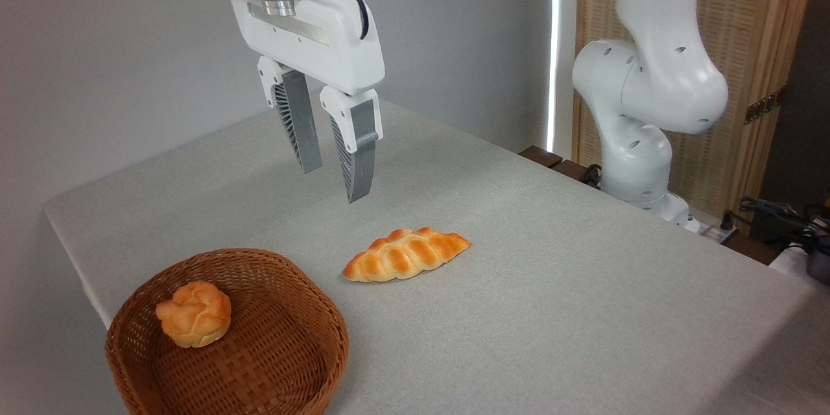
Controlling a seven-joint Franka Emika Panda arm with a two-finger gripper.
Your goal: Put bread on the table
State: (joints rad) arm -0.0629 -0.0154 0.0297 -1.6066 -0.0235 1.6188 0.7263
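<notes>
One bread (pixel 194 313), one braided loaf (pixel 406 255)

Basket (pixel 279 363) front rim cut by bottom edge; arm (pixel 655 78) top cropped; bread (pixel 194 313) underside hidden

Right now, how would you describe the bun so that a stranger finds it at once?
Look at the brown wicker basket at the front left of the grey table. The bun lies inside it, near its left wall. It is small, round and knotted, unlike the long braided loaf that lies on the table outside the basket.
</notes>
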